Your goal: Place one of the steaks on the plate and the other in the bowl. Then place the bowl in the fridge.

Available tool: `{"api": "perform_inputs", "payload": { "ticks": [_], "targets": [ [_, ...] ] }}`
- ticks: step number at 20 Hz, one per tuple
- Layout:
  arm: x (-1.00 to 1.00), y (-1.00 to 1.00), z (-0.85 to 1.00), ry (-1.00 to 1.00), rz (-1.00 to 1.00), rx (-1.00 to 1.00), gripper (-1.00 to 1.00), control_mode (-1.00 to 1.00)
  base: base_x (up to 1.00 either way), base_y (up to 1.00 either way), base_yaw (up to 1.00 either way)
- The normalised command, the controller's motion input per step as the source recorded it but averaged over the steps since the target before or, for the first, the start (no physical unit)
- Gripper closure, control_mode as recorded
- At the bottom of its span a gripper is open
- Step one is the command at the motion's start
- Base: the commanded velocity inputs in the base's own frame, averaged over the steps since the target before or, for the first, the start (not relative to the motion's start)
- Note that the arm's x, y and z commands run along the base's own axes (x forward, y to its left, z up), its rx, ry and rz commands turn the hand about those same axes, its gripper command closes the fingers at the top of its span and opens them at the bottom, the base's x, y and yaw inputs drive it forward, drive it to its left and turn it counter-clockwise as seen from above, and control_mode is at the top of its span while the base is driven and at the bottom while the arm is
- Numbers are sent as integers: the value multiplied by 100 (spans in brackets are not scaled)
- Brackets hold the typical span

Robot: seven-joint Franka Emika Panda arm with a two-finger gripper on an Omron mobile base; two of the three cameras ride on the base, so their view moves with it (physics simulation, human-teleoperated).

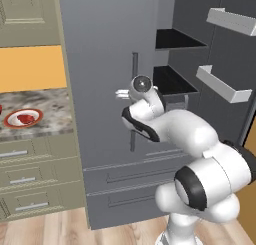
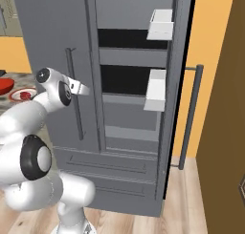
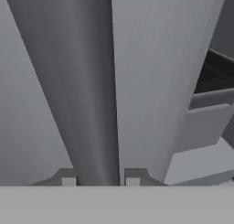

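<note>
Gripper (image 3: 100, 176) first: in my hand view its two finger tips rise at the bottom edge, one on either side of the left door's vertical bar handle (image 3: 84, 86), jaws apart and straddling the bar; whether the pads touch it I cannot tell. In my left base view the gripper (image 1: 121, 93) points at that same handle (image 1: 134, 69) from the front, and in my right base view it (image 2: 82, 89) sits just beside the bar (image 2: 72, 75).

Fridge (image 1: 107, 59): I see the tall grey cabinet directly ahead of the arm. Its left door is closed. Its right door (image 2: 177, 85) stands open, showing dark shelves (image 1: 172, 80) inside and white door bins (image 2: 156, 90) on the swung-out door, whose own long handle (image 2: 190, 118) faces outward. Two drawers (image 1: 130, 176) run along the bottom.

Counter (image 1: 47, 111): a speckled stone surface lies to the left of the fridge, well apart from the gripper, with pale drawers beneath.

Bowl (image 2: 5, 85): I see part of an all-red shape at the left edge of my right base view, on the counter behind the plate.

Plate (image 1: 23, 118): a red-rimmed, white-centred plate rests on the counter, far left of the gripper.

Steak (image 1: 26, 118): one red slab lies on the plate's centre. The second steak I cannot make out.
</note>
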Motion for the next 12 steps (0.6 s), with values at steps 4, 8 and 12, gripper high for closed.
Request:
{"api": "perform_inputs", "payload": {
  "ticks": [4,8,12],
  "targets": [
    [-100,20,3,0,-16,-9,100,-100,0,0,0],
    [-99,84,0,0,-30,-16,100,-100,0,0,0],
    [-59,87,-2,8,-43,-16,100,-100,0,0,0]
  ]
}}
